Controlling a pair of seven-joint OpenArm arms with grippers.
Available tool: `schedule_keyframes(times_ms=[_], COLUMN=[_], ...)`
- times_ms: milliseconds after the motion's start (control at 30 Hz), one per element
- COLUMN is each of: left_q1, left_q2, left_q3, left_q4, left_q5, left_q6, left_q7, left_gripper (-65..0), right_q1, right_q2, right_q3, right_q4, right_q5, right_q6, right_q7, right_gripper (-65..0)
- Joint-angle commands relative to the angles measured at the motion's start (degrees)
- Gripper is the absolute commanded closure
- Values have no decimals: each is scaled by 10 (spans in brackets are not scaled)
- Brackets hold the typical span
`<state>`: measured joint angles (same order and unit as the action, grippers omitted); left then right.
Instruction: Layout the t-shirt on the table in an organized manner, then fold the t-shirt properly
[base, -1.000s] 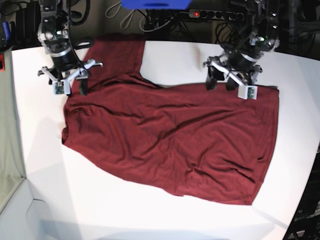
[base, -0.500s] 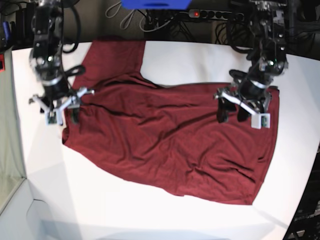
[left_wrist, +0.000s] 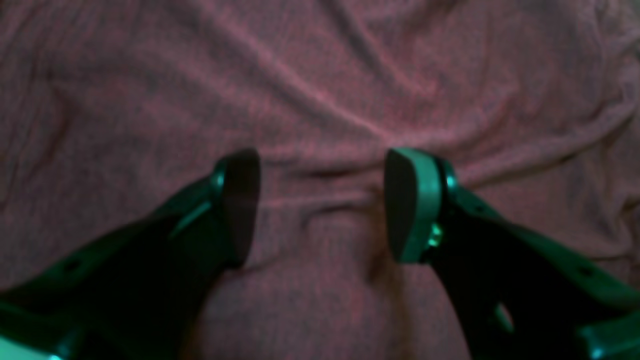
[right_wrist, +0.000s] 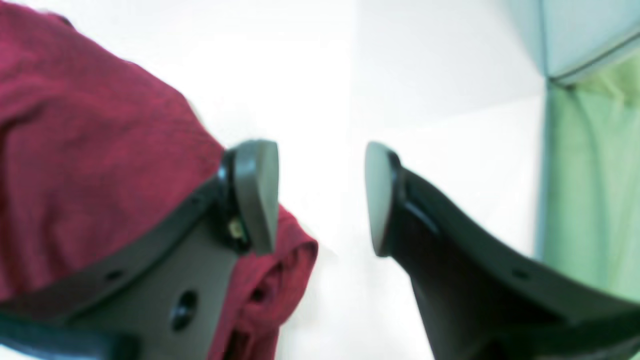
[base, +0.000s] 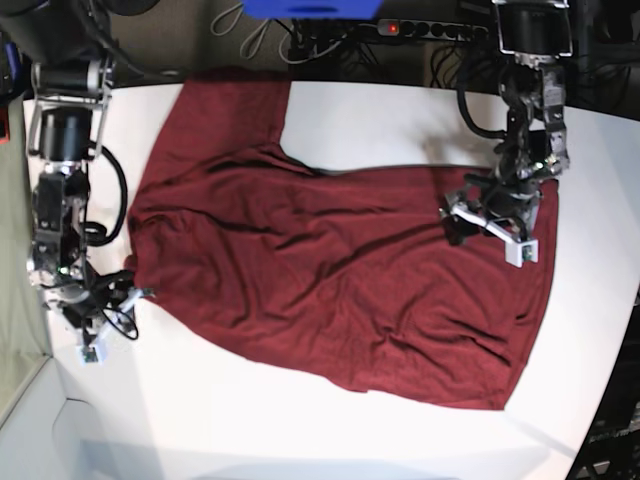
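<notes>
Right gripper (right_wrist: 320, 200): I see jaws apart, empty; t-shirt (right_wrist: 90, 150) edge beside one fingertip.
Left gripper (left_wrist: 320, 200): parted, empty, over cloth.

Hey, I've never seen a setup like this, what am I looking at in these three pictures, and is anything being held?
This is a robot with two arms working over a white table. The wide picture looks down from above. The other two come from small cameras mounted on each wrist, so you see each arm's two-fingered tool from close behind.

A dark red t-shirt lies spread out but wrinkled on the table. The left tool, on the right of the overhead picture, hangs open above the shirt's body. The right tool is open too, over bare table just beside the shirt's edge.

Nothing is held: both tools are empty.
</notes>
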<state>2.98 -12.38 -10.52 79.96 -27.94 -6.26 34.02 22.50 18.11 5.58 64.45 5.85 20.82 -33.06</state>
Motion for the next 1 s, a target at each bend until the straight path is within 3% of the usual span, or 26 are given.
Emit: schedule_keyframes(times_ms=[0,133,567,633,767,967], left_q1=[-7,-7,-8,-8,-7,-5], left_q2=[-5,-3,-2,-1,-1,-4], left_q3=[-2,-2,-2,-2,-2,-2], left_q4=[10,10,9,9,8,8], left_q5=[-4,-4,-3,-3,-3,-3], left_q6=[-5,-4,-4,-4,-4,-4], left_q7=[-11,-11,-11,-11,-11,-11], left_gripper=[-384,-384,-384,-384,-384,-384], right_q1=[16,8,-38,-38,-36,-38], right_q2=[7,5,-7,-8,-8,-7], right_q3=[2,2,1,1,2,5], right_q4=[-3,-16,-17,-17,-17,24], right_q5=[3,3,3,3,3,5], right_q6=[15,47,50,50,50,50], right_q7=[11,11,19,19,19,18], right_gripper=[-286,-286,-273,-223,-6,0])
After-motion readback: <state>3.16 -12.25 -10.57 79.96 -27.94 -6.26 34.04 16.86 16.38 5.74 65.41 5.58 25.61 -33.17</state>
